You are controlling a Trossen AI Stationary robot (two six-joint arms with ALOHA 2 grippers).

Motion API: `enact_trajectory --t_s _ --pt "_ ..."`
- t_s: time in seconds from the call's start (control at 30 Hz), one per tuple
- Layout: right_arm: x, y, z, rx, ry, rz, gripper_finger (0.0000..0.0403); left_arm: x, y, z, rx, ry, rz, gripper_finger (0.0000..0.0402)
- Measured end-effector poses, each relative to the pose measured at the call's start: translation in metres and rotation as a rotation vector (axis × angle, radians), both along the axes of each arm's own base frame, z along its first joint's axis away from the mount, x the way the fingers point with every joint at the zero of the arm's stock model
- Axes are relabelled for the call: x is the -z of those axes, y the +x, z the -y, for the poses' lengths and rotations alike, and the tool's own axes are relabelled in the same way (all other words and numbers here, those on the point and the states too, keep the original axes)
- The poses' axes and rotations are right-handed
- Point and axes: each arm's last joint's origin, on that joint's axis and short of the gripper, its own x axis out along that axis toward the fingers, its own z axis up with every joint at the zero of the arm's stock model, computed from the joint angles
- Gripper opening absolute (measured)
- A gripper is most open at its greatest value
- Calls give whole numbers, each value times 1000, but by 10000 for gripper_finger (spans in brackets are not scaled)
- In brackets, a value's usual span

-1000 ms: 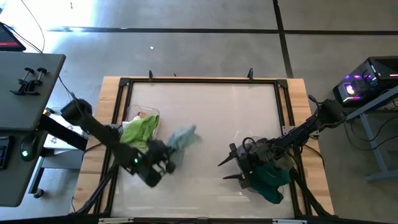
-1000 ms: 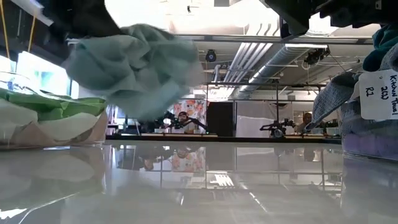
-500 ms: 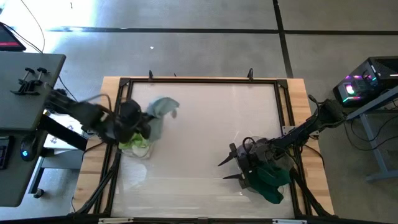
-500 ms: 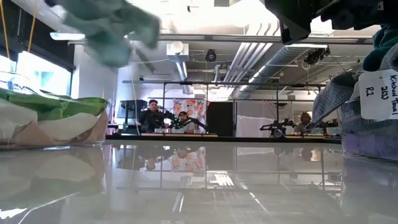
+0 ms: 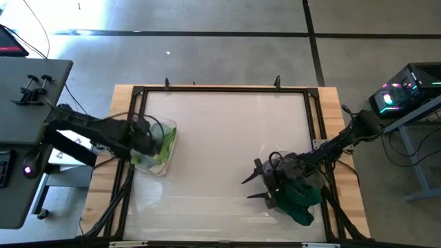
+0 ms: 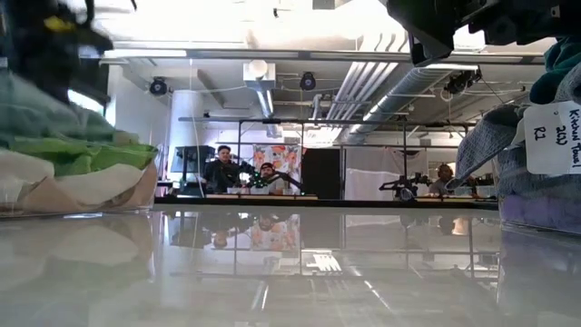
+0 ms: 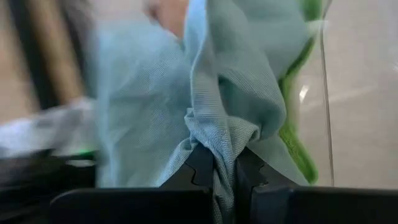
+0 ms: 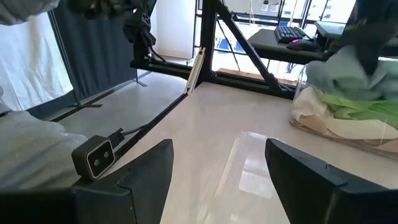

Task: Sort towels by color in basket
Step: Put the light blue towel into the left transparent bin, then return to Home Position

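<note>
I had the left gripper (image 7: pixel 225 177) pinched tight on the pale teal towel (image 7: pixel 230 93) — right over the clear basket (image 5: pixel 167 165) of lime green towels (image 8: pixel 357 106). The right gripper (image 8: pixel 217 165) waited spread wide beside the dark green towel (image 5: pixel 298 198).

At table height, my left gripper (image 6: pixel 50 41) is a dark blur above a clear basket (image 6: pixel 136 195) at far left, piled with lime green towels (image 6: pixel 77 153) and white ones. A tagged grey towel (image 6: pixel 495 145) sits right. People (image 6: pixel 241 171) sit beyond.
</note>
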Motion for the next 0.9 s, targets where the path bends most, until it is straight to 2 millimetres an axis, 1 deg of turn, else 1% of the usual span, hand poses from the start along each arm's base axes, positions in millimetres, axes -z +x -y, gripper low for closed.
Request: enact_trajectory --t_s 0.13,0.23,0.3,0.43,0.53,0.6,0.7,0.77,0.9 --pt "1 0 0 0 -19 1 252 40 8 1 23 -53 49 10" --pt "0 0 0 -2 -33 7 252 39 16 0 32 -48 14 28" --pt "0 0 0 2 -33 10 252 37 19 -2 59 -51 8 49" --pt "0 0 2 48 -14 3 252 23 22 -6 95 -91 28 109" --pt "-5 -4 6 119 15 -35 252 2 22 -9 112 -98 99 155" --pt "-10 -10 10 167 27 -87 252 -15 21 -10 122 -103 152 178" --pt "-20 -25 19 203 70 -173 252 -42 21 -9 175 -85 274 195" --pt "-29 -37 25 218 107 -209 252 -56 24 -6 253 -8 372 198" --pt "-50 -61 39 240 140 -215 249 -68 37 1 388 205 541 199"
